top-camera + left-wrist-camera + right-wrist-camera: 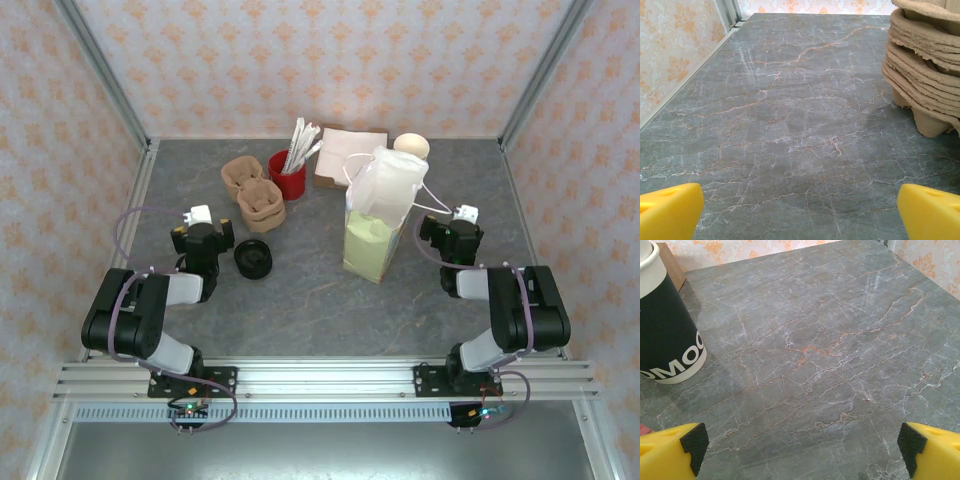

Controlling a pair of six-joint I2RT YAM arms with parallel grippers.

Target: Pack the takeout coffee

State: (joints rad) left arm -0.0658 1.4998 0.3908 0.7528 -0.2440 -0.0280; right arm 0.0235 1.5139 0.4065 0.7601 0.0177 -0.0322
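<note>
The takeout coffee is hidden. A tall paper bag [381, 215], white on top and pale green below, stands upright mid-table with its mouth open and a handle hanging to the right. A flat round black lid [253, 259] lies on the table, and no cup side shows under it. My left gripper [202, 230] [800, 217] rests just left of that lid, open, with bare table between its yellow fingertips [670, 210]. To the right of the bag, my right gripper [452, 232] [800, 455] is open over bare table.
Two stacks of brown pulp cup carriers [262, 205] [925, 65] sit ahead and to the right of the left gripper. Behind them are a red cup of white sticks [288, 175] and a box of napkins [348, 155]. A cream and black cup stack [412, 146] [665, 330] stands at the back.
</note>
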